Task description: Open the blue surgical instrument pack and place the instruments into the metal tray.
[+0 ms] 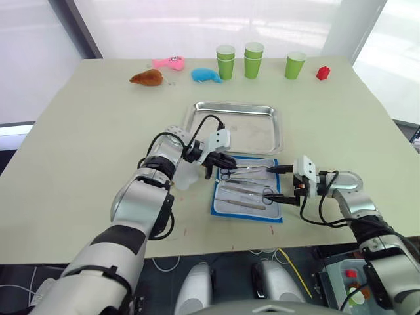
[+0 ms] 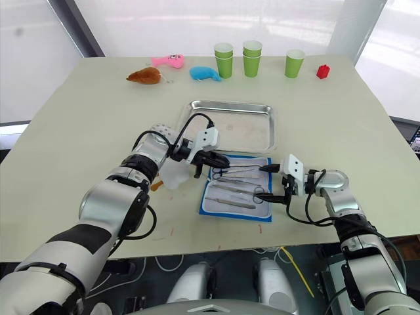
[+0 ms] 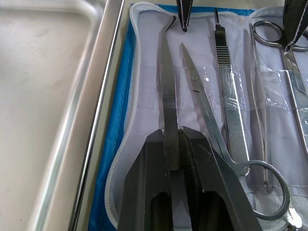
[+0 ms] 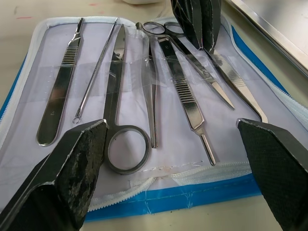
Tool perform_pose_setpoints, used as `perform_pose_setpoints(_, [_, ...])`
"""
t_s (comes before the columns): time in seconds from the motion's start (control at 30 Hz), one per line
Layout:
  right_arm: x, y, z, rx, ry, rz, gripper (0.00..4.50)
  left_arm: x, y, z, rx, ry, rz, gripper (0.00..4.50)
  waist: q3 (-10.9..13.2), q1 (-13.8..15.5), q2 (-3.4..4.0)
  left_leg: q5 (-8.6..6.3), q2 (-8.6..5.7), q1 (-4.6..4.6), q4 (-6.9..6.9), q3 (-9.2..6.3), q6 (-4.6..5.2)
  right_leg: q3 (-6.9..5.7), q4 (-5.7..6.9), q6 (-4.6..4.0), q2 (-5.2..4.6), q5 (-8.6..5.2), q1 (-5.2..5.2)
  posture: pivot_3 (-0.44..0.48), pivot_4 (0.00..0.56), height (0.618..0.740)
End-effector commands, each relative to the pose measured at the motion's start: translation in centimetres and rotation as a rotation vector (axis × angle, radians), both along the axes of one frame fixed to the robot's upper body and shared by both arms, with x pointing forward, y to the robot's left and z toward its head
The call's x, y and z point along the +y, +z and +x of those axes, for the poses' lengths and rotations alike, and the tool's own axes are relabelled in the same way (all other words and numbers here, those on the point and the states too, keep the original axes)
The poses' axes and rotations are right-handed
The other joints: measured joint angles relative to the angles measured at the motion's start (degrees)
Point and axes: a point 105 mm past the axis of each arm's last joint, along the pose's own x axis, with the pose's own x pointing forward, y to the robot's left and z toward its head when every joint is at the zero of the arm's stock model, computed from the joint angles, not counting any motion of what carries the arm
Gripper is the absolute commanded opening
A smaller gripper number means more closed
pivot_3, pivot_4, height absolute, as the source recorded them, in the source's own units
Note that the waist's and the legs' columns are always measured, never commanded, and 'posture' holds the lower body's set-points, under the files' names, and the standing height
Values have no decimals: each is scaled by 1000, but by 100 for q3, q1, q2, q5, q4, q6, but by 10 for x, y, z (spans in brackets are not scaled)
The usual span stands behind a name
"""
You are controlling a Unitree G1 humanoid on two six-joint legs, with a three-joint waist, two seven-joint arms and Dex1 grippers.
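Pinching curved forceps (image 3: 167, 96), left end effector (image 3: 177, 144); right end effector (image 4: 173, 144) gapes; no writing.

Table (image 1: 79, 151): pale beige top, wide and matte
Windows (image 1: 197, 26): bright white panels behind, dark frame post (image 1: 82, 29)
Floor (image 1: 13, 157): dark

Left wrist view: metal tray (image 3: 57, 96) cut off at left and top edges; blue surgical instrument pack (image 3: 115, 144) runs off the bottom and right. Curved forceps (image 3: 167, 96) handle end hidden between the left gripper (image 3: 179, 144) jaws. Right wrist view: the pack's near corners cut off at the frame edges. Eye views: individual instruments (image 1: 246, 187) small but separately visible; pack's upper-left corner hidden behind the left gripper.
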Motion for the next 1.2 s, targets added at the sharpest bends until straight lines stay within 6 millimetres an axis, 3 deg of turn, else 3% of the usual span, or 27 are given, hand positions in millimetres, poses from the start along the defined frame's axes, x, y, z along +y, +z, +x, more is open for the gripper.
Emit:
perform_pose_setpoints(0.03, [-6,-45,-19,153,-5,-127,4500,9,-9,-3,35,0,58,62,0,-1,0,0,0,0,0,0,0,0,0,0,0,0,0,0,150,740])
perform_pose_setpoints(0.47, [-3,-49,-19,171,4,-149,4500,-1,15,2,9,-51,104,62,0,-11,0,0,0,0,-2,0,0,2,0,1,4,-1,-1,0,150,740])
perform_pose_setpoints(0.77, [-1,-51,-20,180,9,-159,4500,2,30,9,2,-14,133,62,0,-68,0,-1,2,-1,-2,-2,1,2,0,2,7,-2,-2,0,150,740])
perform_pose_setpoints(1.2, [0,-53,-21,186,9,-163,4500,15,36,8,31,-13,164,62,1,-133,0,-1,6,0,-5,-5,1,1,0,1,9,-2,-2,0,150,740])
